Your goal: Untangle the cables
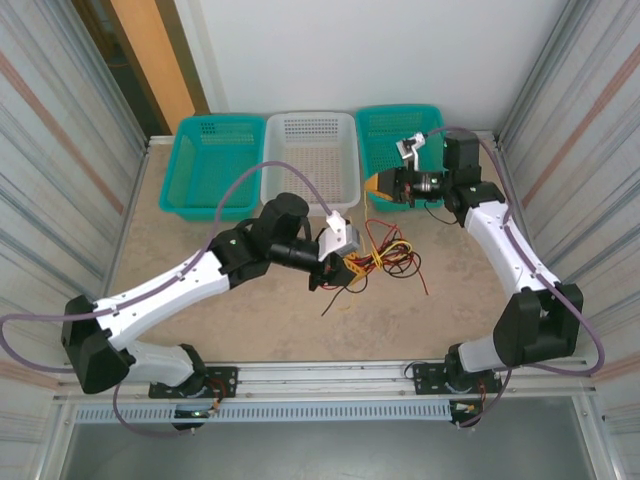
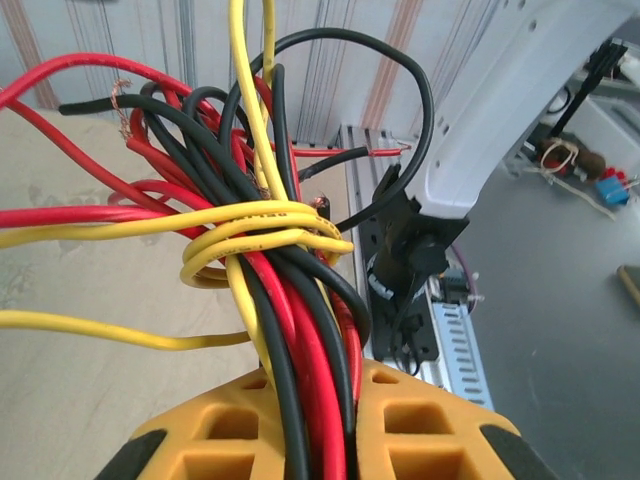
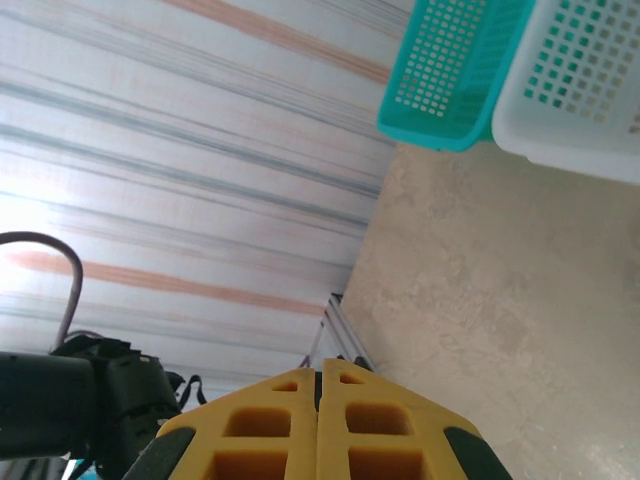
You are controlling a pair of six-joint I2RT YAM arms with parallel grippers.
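Top external, left arm point(image 1: 170, 290): stretching toward frame centre, left gripper point(image 1: 338, 264) clenching the cables point(image 1: 388, 256).
Right arm point(image 1: 505, 235): bending at upper right, right gripper point(image 1: 378, 185) pressing fully closed.
Cables: hanging mid-frame above the table point(image 1: 260, 315).

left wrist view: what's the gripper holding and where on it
The left gripper pinches the tangled red, black and yellow cables just below their yellow-wrapped knot.

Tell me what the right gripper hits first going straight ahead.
Way looks free nearby: the right gripper, shut, points over bare table, past the white basket; first in line seems the striped side wall. Depth unclear.
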